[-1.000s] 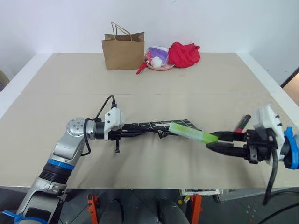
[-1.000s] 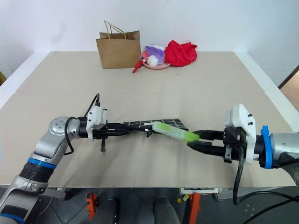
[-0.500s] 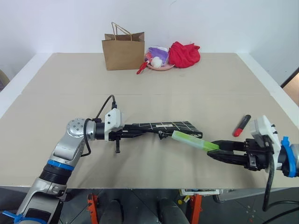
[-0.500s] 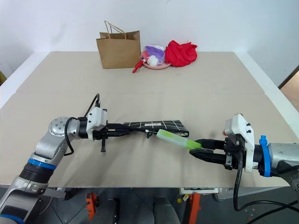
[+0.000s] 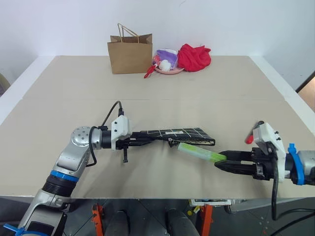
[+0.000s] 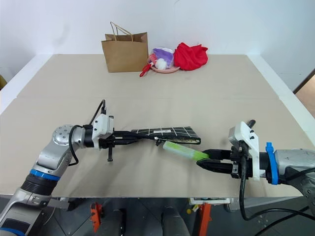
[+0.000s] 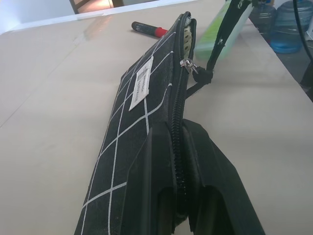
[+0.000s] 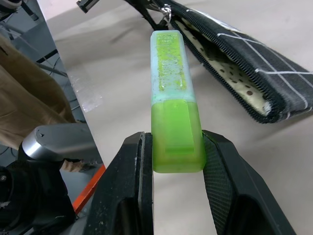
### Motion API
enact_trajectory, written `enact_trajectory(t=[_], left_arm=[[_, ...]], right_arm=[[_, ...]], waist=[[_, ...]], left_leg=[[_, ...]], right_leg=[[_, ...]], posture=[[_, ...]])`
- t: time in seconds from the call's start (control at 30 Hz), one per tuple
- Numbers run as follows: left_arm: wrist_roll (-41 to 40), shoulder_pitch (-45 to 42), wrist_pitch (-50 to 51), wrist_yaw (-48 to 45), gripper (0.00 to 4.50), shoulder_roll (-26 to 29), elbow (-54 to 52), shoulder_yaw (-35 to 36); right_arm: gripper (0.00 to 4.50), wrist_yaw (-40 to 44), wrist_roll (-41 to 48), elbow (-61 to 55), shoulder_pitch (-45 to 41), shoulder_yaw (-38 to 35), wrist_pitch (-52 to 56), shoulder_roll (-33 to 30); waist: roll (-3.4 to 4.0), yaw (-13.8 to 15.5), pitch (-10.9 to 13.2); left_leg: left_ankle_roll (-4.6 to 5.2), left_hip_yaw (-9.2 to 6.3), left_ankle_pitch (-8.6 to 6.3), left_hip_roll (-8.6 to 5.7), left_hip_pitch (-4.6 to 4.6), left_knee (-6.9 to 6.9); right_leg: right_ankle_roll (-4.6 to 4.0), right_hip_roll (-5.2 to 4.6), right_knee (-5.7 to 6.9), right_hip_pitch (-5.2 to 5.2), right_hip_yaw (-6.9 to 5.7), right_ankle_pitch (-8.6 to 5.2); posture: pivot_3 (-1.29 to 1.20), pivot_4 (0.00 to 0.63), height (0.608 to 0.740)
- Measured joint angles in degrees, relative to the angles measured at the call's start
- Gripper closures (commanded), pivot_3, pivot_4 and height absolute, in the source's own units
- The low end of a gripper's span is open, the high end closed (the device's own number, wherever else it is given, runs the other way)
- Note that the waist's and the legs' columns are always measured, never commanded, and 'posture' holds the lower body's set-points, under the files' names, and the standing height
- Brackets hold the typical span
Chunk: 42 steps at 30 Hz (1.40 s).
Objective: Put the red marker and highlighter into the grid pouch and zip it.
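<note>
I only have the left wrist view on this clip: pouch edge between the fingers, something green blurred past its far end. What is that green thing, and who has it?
Observer: It's the highlighter, clamped at its solid green end by the right gripper, pale cap end pointing at the grid pouch.
Operator: Is the pouch open on that side?
Observer: Yes. The right wrist view shows the zipper parted and the dotted cream lining exposed.
Operator: Is the highlighter inside yet?
Observer: Not yet; its cap tip sits just outside the mouth, near the zipper pull.
Operator: And the pouch itself?
Observer: The left gripper holds it by its zippered edge.
</note>
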Motion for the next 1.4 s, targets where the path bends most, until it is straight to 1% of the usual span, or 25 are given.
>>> enact_trajectory(t=[0.3, 0.6, 0.9, 1.03, 1.07, 1.23, 1.4], left_arm=[[0.0, 0.2, 0.0, 0.3, 4.5, 0.0, -0.1, 0.0], [0.0, 0.2, 0.0, 1.0, 4.5, 0.0, -0.1, 0.0], [0.0, 0.5, 0.0, 1.0, 4.5, 0.0, -0.2, 0.0], [0.0, 0.7, 0.0, 1.0, 4.5, 0.0, -0.3, -0.1], [0.0, 0.8, 0.0, 1.1, 4.5, -0.2, -0.3, -0.1], [0.0, 1.0, 0.0, 1.2, 4.5, -1.1, -0.6, -0.2], [0.1, 1.3, 0.1, 1.3, 4.5, -1.2, -0.9, -0.2]], right_arm=[[3.47, -1.0, 3.5, 0.8, -2.9, 0.0, 3.2, 0.0], [3.47, -2.4, 3.6, 2.0, -3.0, 0.0, 4.2, -0.2], [3.47, -4.7, 4.7, 2.7, -4.2, 0.2, 7.8, -0.2], [3.47, -5.4, 5.1, 2.7, -5.9, 2.3, 9.5, -0.4], [3.47, -7.0, 5.9, 2.9, -8.7, 3.9, 10.8, -0.1], [3.47, -12.0, 8.3, 4.0, -14.5, 7.2, 15.7, 1.6], [3.47, -14.3, 8.5, 4.4, -16.5, 10.1, 18.1, 2.1]], waist=[[0.0, 0.0, 0.0], [0.0, 0.0, 0.0], [0.0, 0.0, 0.0], [0.01, 0.0, 0.0], [0.01, -0.1, 0.0], [0.0, 0.0, 0.0], [0.01, 0.0, 0.0]], left_leg=[[0.0, 0.0, 0.0, 0.0, 0.0, 0.01], [0.0, 0.0, 0.0, 0.0, 0.0, 0.02], [0.0, 0.0, 0.0, 0.0, 0.0, 0.03], [0.0, 0.0, 0.0, 0.0, 0.0, 0.04], [0.0, 0.01, 0.0, 0.0, 0.01, 0.04], [0.0, 0.0, 0.0, 0.01, -0.01, 0.06], [0.01, 0.0, 0.0, 0.01, -0.01, 0.05]], right_leg=[[0.01, 0.0, 0.0, 0.01, 0.0, 0.0], [0.02, 0.0, 0.0, 0.01, 0.0, 0.01], [0.02, 0.0, 0.0, 0.02, 0.0, 0.02], [0.03, 0.0, 0.0, 0.02, 0.01, 0.03], [0.01, 0.0, 0.0, 0.01, 0.01, 0.06], [0.0, 0.0, 0.0, 0.01, 0.0, 0.07], [0.03, 0.01, 0.0, 0.0, 0.0, 0.05]], posture=[[0.0, 0.15, 0.74], [0.0, 0.15, 0.74], [0.0, 0.15, 0.74], [0.0, 0.15, 0.74], [0.0, 0.15, 0.74], [0.0, 0.15, 0.74], [0.0, 0.15, 0.74]])
